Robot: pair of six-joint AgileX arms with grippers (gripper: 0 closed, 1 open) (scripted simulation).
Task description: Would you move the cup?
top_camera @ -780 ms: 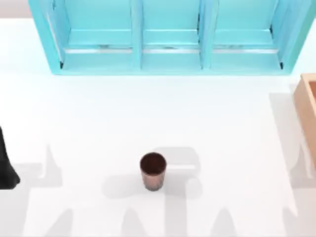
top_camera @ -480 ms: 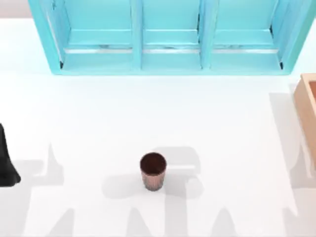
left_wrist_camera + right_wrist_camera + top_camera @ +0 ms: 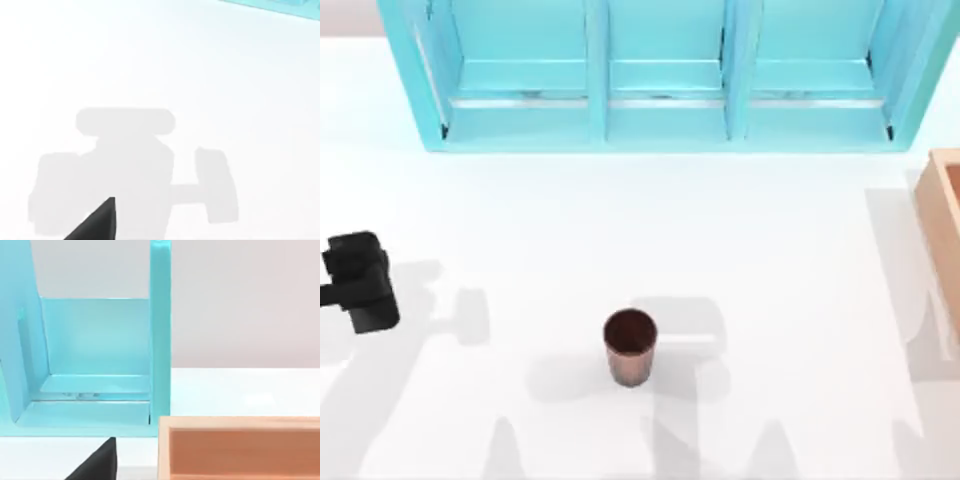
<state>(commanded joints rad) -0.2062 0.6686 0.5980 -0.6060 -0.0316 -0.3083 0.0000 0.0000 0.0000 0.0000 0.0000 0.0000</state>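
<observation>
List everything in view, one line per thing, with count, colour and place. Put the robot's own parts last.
cup: one, reddish-brown with a dark inside, upright near the middle of the table's front part.
shelf unit: one, light blue, three open compartments, along the table's far edge.
wooden box: one, tan, at the table's right edge, partly cut off.
table: one, white, under everything.
left gripper: one, black, over the table's left side, well apart from the cup.

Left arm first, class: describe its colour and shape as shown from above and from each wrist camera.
From above, the left arm is matte black and blocky, with squared, boxy segments, at the table's left edge. No cables or markings show. Each wrist view shows one dark, pointed black finger at the frame edge.
</observation>
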